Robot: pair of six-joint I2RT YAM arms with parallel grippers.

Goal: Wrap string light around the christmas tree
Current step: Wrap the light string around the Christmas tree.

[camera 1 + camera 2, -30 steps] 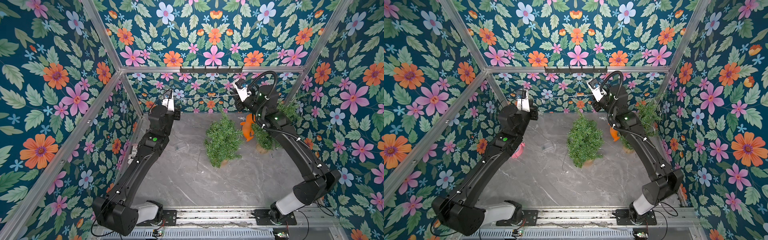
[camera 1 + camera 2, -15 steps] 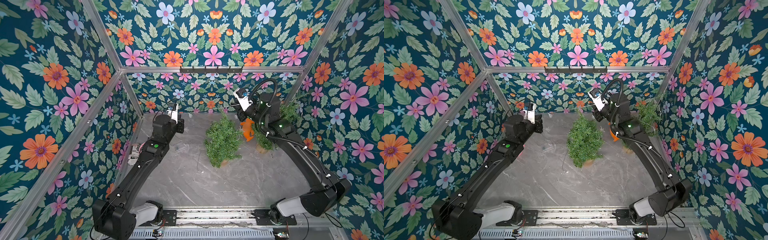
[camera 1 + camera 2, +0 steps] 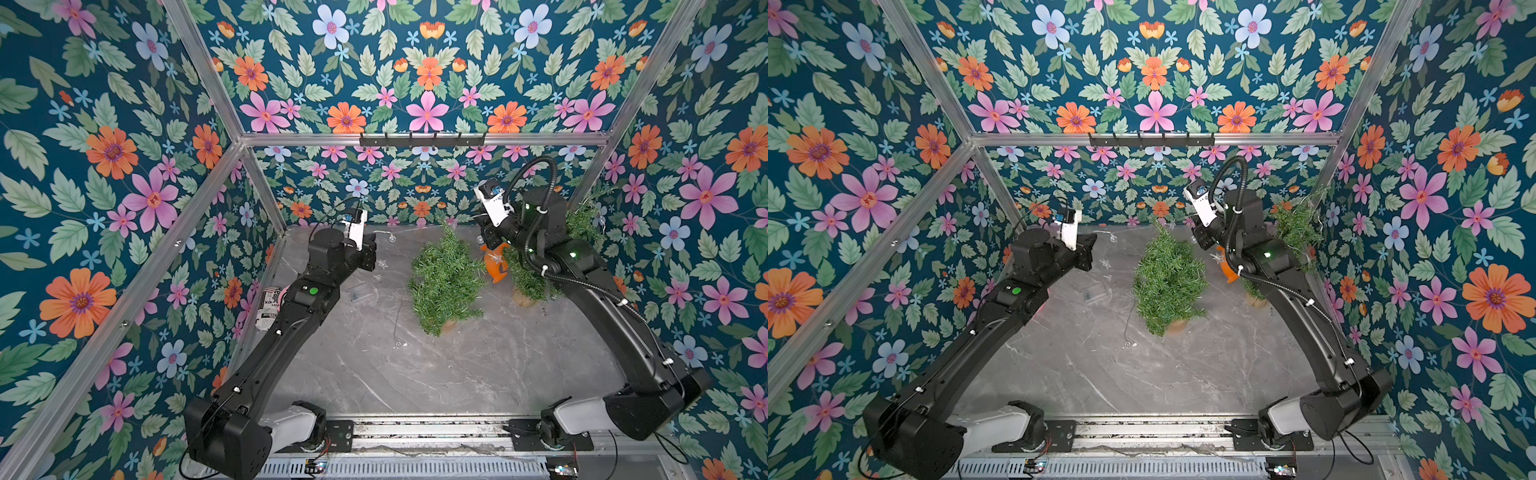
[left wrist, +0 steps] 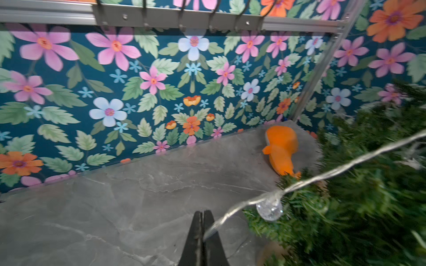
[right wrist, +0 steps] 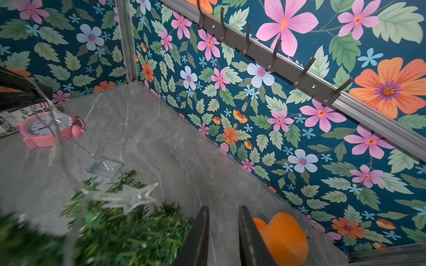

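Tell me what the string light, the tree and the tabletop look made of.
The string light: clear glossy plastic, probably; the faceted bulb and cord are see-through.
The tree: matte green synthetic needles, apparently; uniform bristly sprigs.
The tabletop: grey marble-look slab or laminate, smooth; pale veins, cannot tell which.

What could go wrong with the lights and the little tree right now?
1. The left gripper is shut on the string light, which runs past the christmas tree to the right gripper. A hard pull might tip the tree over.
2. The right gripper is part open while it carries the string light, so the strand could slip off.
3. The orange toy lies right beside the right gripper and might get bumped.
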